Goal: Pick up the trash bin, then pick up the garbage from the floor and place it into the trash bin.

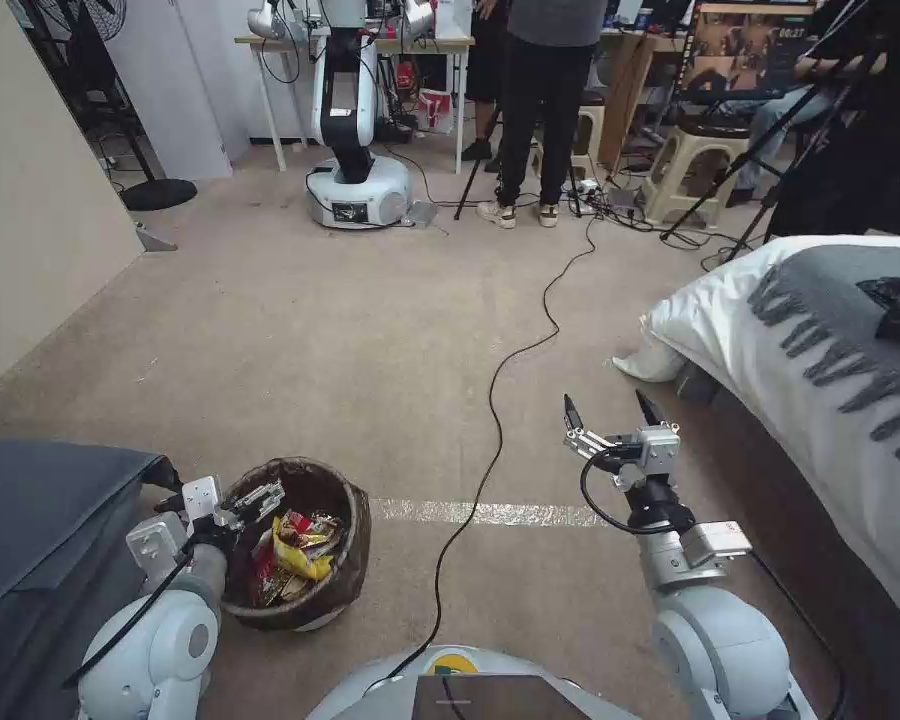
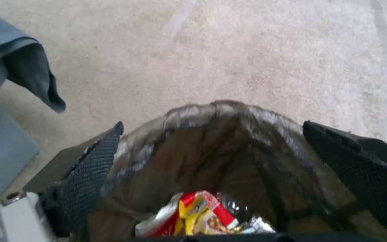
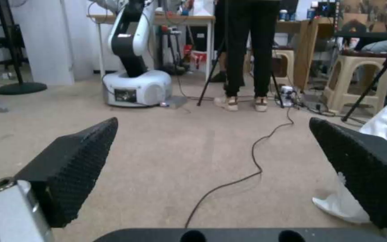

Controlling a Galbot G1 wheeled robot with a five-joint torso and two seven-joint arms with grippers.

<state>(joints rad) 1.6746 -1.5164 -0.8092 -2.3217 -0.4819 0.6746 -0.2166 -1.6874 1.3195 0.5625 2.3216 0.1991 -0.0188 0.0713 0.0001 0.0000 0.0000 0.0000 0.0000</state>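
Dark, glossy bag plastic folds over the rim of the trash bin (image 1: 345, 520), which sits on the carpet low at the robot's left, just beside a grey-draped block (image 1: 40, 520). The left gripper (image 1: 242, 503) is at the bin's left rim; in the left wrist view its textured black fingers (image 2: 95, 168) stand spread on either side of the bin's mouth, and whether they touch the rim cannot be told. Crinkled red and yellow garbage (image 1: 295, 545) lies inside. The right gripper (image 1: 607, 412) hovers spread over open beige carpet (image 1: 370, 330), a black cable (image 1: 500, 400) snaking past, the white bed edge (image 1: 730, 330) close on its right. Farther off stands a white robot base (image 3: 135, 89).
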